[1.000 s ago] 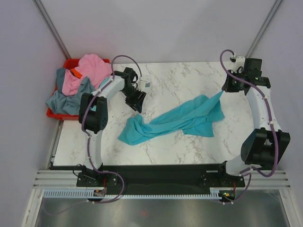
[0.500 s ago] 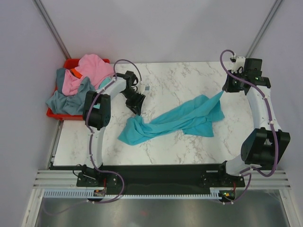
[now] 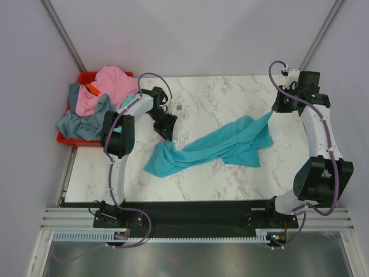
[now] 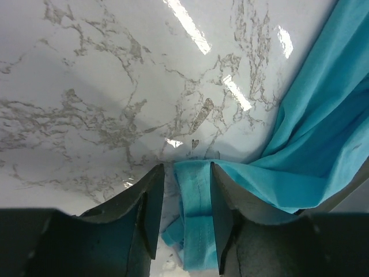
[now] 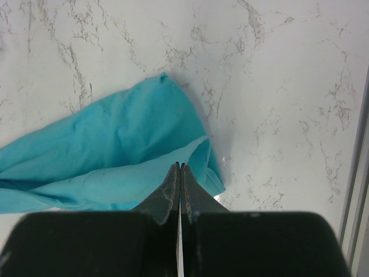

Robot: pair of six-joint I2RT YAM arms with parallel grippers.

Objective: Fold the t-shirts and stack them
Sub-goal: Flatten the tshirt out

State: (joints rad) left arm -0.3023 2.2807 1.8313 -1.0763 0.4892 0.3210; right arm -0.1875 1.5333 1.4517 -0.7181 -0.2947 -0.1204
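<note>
- left arm (image 3: 113, 173), right arm (image 3: 314, 124): white link shells, bulky rounded black joint housings
- left arm's elbow housing shows a teal patch
- mauve cable (image 3: 151, 74) clipped along each arm, with a free loop near the wrist
- bases (image 3: 112, 216): black mounts, with a small orange-red connector in front of each
- white block (image 3: 290, 72) on top of the right arm's black wrist
- left gripper (image 4: 186, 167), right gripper (image 5: 179, 166): matte black fingers with flat inner faces, tapering to thin tips
</note>
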